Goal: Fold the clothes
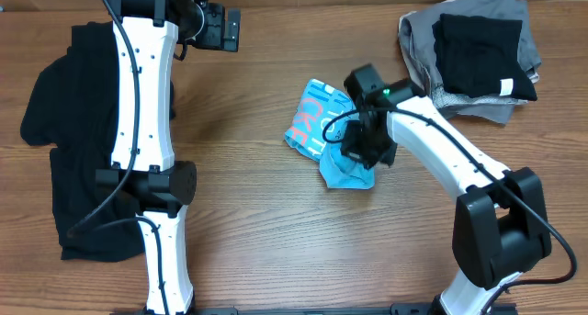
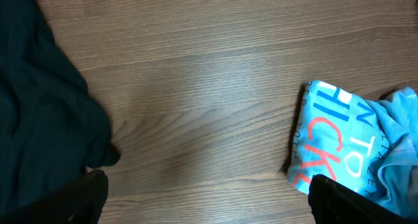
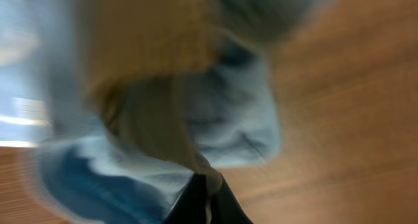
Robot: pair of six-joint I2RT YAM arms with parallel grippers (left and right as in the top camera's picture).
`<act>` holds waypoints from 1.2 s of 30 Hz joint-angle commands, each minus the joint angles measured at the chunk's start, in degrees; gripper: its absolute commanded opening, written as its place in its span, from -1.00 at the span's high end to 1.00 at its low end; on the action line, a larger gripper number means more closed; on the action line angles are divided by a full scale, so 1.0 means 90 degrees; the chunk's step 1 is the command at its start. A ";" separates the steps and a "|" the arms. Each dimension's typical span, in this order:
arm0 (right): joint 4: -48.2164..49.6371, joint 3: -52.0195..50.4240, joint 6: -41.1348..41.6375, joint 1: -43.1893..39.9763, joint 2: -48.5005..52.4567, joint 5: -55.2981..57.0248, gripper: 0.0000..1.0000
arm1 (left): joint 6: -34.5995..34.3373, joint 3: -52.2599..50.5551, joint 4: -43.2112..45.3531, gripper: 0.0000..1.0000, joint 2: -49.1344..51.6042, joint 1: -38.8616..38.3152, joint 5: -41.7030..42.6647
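A light blue T-shirt (image 1: 323, 131) with blue, white and coral lettering lies crumpled at the table's middle; it also shows at the right of the left wrist view (image 2: 353, 145). My right gripper (image 1: 363, 150) is shut on a pinch of the T-shirt's cloth (image 3: 196, 152), and that view is blurred. A large plain black garment (image 1: 64, 159) is spread along the left side, partly under the left arm. My left gripper (image 1: 216, 28) is held near the far edge, open, with bare wood between its fingers (image 2: 339, 198).
A stack of folded clothes, black on grey (image 1: 473, 53), sits at the far right corner. The wooden table (image 1: 266, 232) shows bare between the two garments and in front of the T-shirt.
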 commanded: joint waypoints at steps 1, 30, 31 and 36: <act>-0.0119 -0.0342 0.0449 -0.0015 -0.0087 0.0160 0.92 | 0.0148 -0.0024 0.0027 -0.99 -0.0058 0.0005 -0.0051; 0.2254 -0.1268 -0.0862 -0.1253 -0.0629 -0.1117 -1.00 | 0.0148 -0.0024 0.0182 -1.00 -0.0056 0.0005 -0.0063; 0.2419 -0.1343 -0.0886 -0.1258 -0.0515 -0.1188 -1.00 | 0.0146 -0.0024 0.0180 -1.00 -0.0056 0.0002 -0.0061; 0.3143 -0.1503 -0.1025 -0.1251 -0.0022 -0.1695 -1.00 | 0.0146 -0.0024 0.0175 -0.99 -0.0056 0.0002 -0.0061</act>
